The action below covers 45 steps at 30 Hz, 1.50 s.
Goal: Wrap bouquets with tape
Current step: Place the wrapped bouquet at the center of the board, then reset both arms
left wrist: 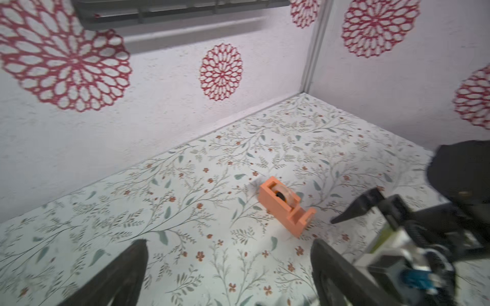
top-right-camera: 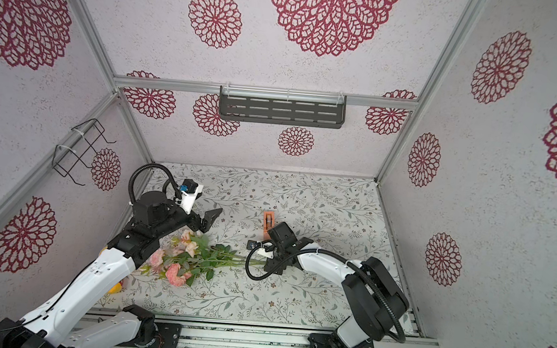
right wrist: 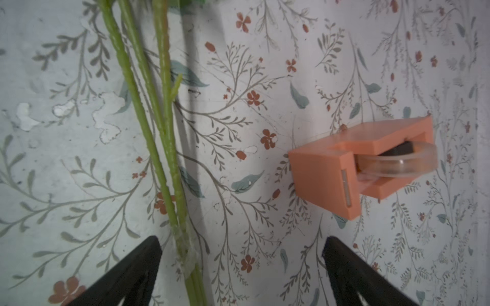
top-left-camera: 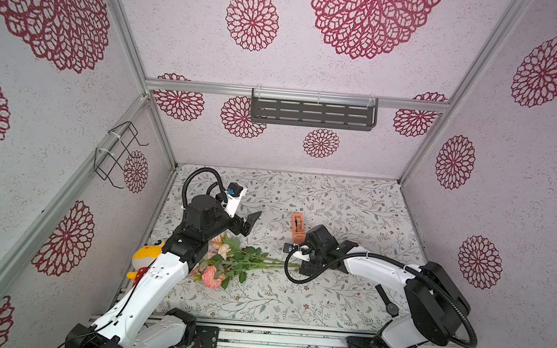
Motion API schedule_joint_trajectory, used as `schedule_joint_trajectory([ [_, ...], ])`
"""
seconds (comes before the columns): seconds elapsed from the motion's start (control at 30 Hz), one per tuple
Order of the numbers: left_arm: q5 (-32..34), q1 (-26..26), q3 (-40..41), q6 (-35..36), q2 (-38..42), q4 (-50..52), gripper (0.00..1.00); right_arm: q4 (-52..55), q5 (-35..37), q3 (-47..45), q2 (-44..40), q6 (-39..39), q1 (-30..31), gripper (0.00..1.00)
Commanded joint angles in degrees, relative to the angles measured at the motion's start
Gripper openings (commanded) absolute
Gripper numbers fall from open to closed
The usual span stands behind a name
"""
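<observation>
Lying flat on the counter (top-left-camera: pixel 336 203) between both arms, the bouquets (top-left-camera: pixel 229 262) likely handle light, with crushable blooms; grip the thin stems (right wrist: pixel 159 132). The tape (top-left-camera: pixel 297 226) sits near the stems. Both arms' jaws stand apart, empty.

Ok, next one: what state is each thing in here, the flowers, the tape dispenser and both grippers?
bouquet: lying flat on the table, stems bunched, clear tape band around the stems.
tape dispenser: upright on the table, roll loaded, untouched.
left gripper: jaws open, empty.
right gripper: jaws open, empty, over the stems.
</observation>
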State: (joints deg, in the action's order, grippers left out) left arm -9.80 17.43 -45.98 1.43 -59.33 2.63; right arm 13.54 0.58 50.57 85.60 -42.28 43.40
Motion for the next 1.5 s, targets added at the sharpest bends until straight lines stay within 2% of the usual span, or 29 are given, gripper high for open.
schedule_joint_trajectory([
  [0.0, 11.3, -1.5, 2.1, -1.4, 0.7, -5.1, 0.98, -1.5, -1.5, 0.9, -9.9, 4.3, -0.5, 0.99],
  [0.1, 17.4, -3.3, 4.7, -1.0, 0.5, -7.5, 0.98, -9.0, -4.0, -4.3, -19.4, 11.7, -3.7, 0.99],
  [0.17, 19.7, -6.7, 6.6, -2.1, -0.4, -9.7, 0.98, -19.6, -1.9, -9.8, -25.4, 24.0, -9.2, 0.99],
  [0.2, 18.7, -9.6, 7.5, -3.2, -1.3, -11.1, 0.98, -24.5, 1.1, -12.6, -27.6, 30.6, -12.5, 0.99],
  [0.23, 16.4, -12.7, 8.4, -4.5, -2.5, -13.0, 0.98, -28.9, 4.7, -15.8, -29.7, 37.0, -16.4, 0.99],
  [0.27, 14.0, -15.5, 9.0, -5.1, -4.1, -15.4, 0.98, -31.3, 6.8, -18.1, -30.8, 40.0, -19.9, 0.99],
  [0.4, 0.6, -27.1, 8.1, -7.4, -17.3, -26.5, 0.98, -33.3, 15.9, -22.0, -27.1, 45.6, -31.3, 0.99],
  [0.47, -5.5, -31.3, 4.9, -9.8, -26.7, -31.4, 0.98, -35.7, 15.6, -22.6, -22.5, 47.0, -36.2, 0.99],
  [0.53, -15.1, -34.6, -3.5, -12.8, -32.5, -22.4, 0.98, -43.4, 17.3, -25.3, -17.1, 46.6, -38.8, 0.99],
  [0.57, -18.2, -35.4, -3.8, -14.1, -34.1, -25.1, 0.98, -45.7, 17.9, -26.0, -14.8, 46.6, -39.7, 0.99],
  [0.63, -17.9, -36.0, -1.5, -18.5, -34.5, -31.9, 0.98, -48.8, 19.3, -26.3, -10.0, 46.9, -40.5, 0.99],
  [0.7, -14.5, -35.5, 2.0, -17.9, -31.6, -34.0, 0.98, -54.3, 19.6, -27.3, -6.4, 46.8, -40.7, 0.99],
  [0.73, -10.5, -34.2, 4.1, -14.8, -28.8, -34.0, 0.98, -57.1, 19.6, -28.1, -4.7, 46.2, -40.7, 0.99],
  [0.8, 1.0, -30.9, 6.2, -7.8, -23.1, -26.3, 0.98, -54.9, 21.2, -25.3, -2.7, 46.6, -40.8, 0.99],
  [0.83, 3.2, -30.3, 7.4, -5.7, -21.9, -26.1, 0.98, -56.2, 21.3, -25.3, -1.9, 46.3, -40.8, 0.99],
  [0.93, 2.1, -31.5, 8.3, -7.0, -21.5, -27.2, 0.98, -70.3, 19.2, -30.3, 0.5, 45.5, -41.2, 0.99],
  [0.97, 1.4, -31.7, 8.3, -9.5, -21.6, -28.1, 0.98, -70.1, 19.5, -31.2, -0.6, 45.5, -40.8, 0.99],
  [1.03, -6.2, -32.7, 9.3, -14.1, -24.4, -36.8, 0.98, -82.1, 18.7, -36.6, 2.1, 45.4, -40.9, 0.99],
  [1.07, -8.1, -32.7, 8.4, -13.4, -25.0, -35.8, 0.98, -87.6, 19.9, -38.1, 3.3, 44.9, -40.8, 0.99],
  [1.1, -7.4, -32.2, 7.6, -12.3, -25.1, -33.9, 0.98, -85.0, 19.9, -38.6, 1.2, 46.2, -40.9, 0.99],
  [1.17, -4.5, -31.5, 9.1, -12.0, -24.0, -35.1, 0.98, -87.9, 20.6, -38.6, 2.6, 45.7, -41.1, 0.99],
  [1.2, -3.7, -31.5, 10.4, -12.1, -23.2, -36.6, 0.98, -83.3, 20.3, -37.1, 1.7, 46.3, -41.0, 0.99],
  [1.27, -0.5, -31.2, 11.8, -11.7, -21.6, -36.1, 0.98, -84.1, 21.9, -36.9, 2.4, 44.8, -39.9, 0.99],
  [1.33, 8.6, -28.9, 11.5, -7.0, -18.2, -28.4, 0.98, -84.5, 21.7, -36.8, 2.7, 44.5, -39.8, 0.99],
  [1.37, 10.1, -28.6, 12.7, -5.6, -17.5, -29.5, 0.98, -83.3, 21.7, -36.6, 2.3, 44.7, -39.8, 0.99],
  [1.4, 10.1, -29.3, 14.0, -7.0, -17.2, -32.4, 0.98, -83.9, 21.7, -36.6, 2.6, 44.6, -39.8, 0.99],
  [1.47, 8.2, -30.3, 14.0, -8.4, -16.5, -31.2, 0.98, -83.4, 21.7, -36.6, 2.4, 44.6, -39.8, 0.99],
])
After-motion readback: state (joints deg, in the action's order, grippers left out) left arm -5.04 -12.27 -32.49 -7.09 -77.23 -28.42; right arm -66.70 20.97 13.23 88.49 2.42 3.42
